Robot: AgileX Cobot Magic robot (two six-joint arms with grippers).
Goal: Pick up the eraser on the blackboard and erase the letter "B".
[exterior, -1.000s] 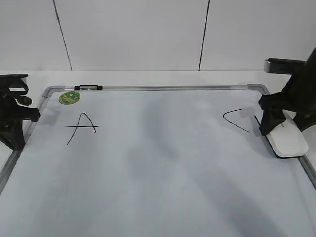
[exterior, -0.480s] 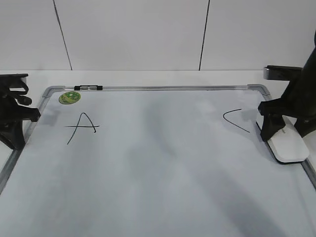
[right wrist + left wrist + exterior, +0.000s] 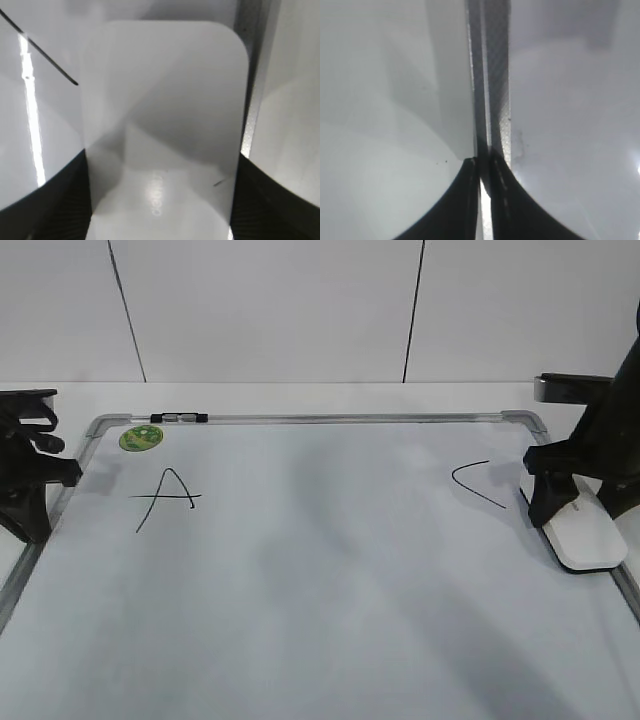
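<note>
Straddling the eraser [image 3: 165, 125], the right gripper [image 3: 160, 200] stands with one finger on each long side of the white block; whether the fingers press the block or merely flank it cannot be told from these views. The eraser lies flat on the blackboard [image 3: 320, 570] at its right edge, just beside the frame and just right of the letter "C" [image 3: 478, 483]. The left gripper [image 3: 482, 175] is pressed together, parked over the left frame rail and holding nothing.

No letter "B" is visible: the middle of the board, between the letter "A" [image 3: 170, 495] and the "C", reads as bare. Judged from this, the erasing looks done and the eraser is back at rest.

Risks from this position:
- Any sideways drag of the eraser toward the left would smear the tail of the "C", which ends close to the block's corner.
- A lift with uneven finger contact could tilt the block and drop it against the frame.
- A retreat with fingers touching the sides could slide the eraser off the board edge.
</note>
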